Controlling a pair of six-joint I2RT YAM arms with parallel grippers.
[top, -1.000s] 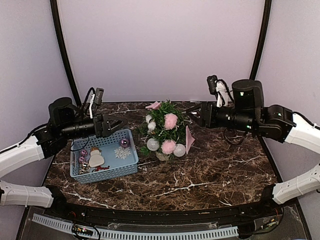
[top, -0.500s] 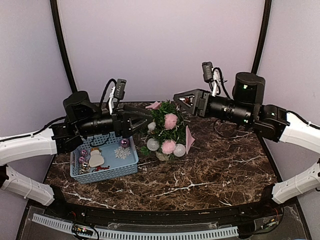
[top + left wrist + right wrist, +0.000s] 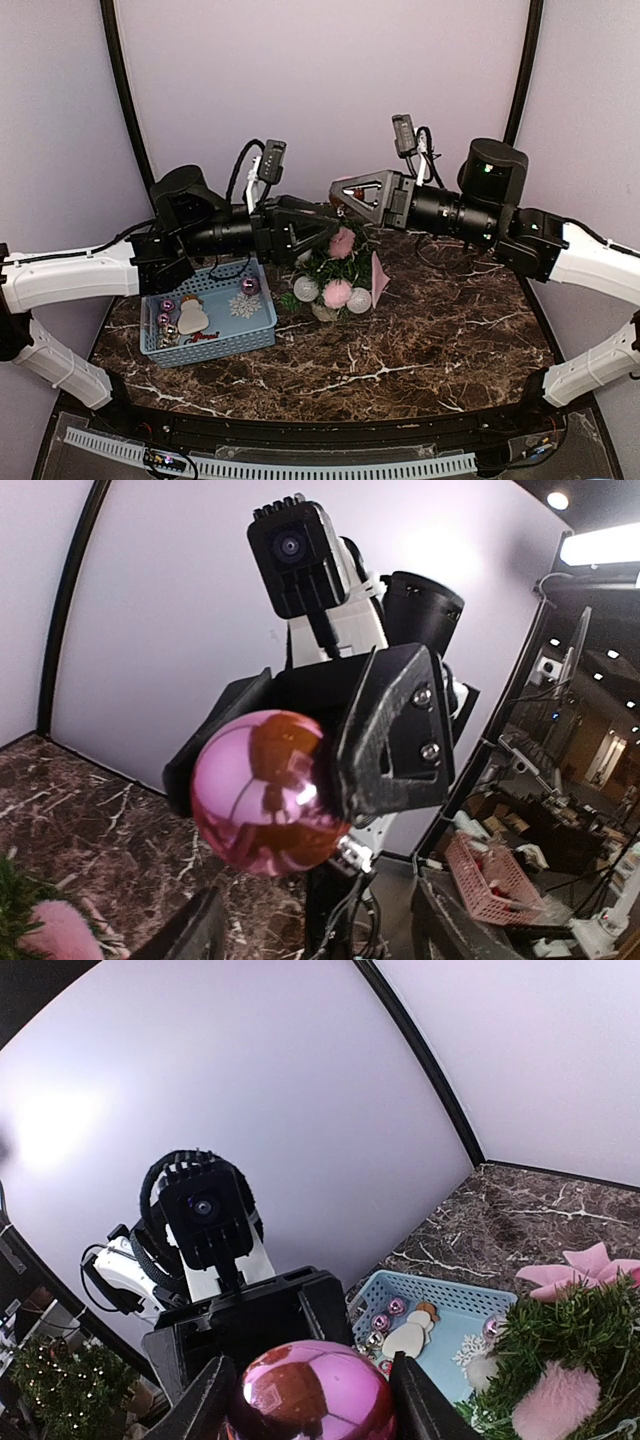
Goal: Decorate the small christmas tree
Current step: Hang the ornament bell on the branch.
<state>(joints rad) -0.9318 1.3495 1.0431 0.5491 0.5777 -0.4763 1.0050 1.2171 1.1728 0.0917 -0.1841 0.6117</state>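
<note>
small christmas tree (image 3: 322, 268) below a pink bauble (image 3: 265, 792) pinched between the right jaws, left jaws spread, facing it

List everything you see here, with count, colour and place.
small christmas tree: one, dark green, table centre, hung with pink puffs and silver balls
basket: one, light blue, left of the tree, holding small ornaments
bauble: one, shiny pink, in the right gripper
table: one, dark marble, under everything
left gripper: one, black, open, facing the bauble
right gripper: one, black, shut on the bauble
</note>
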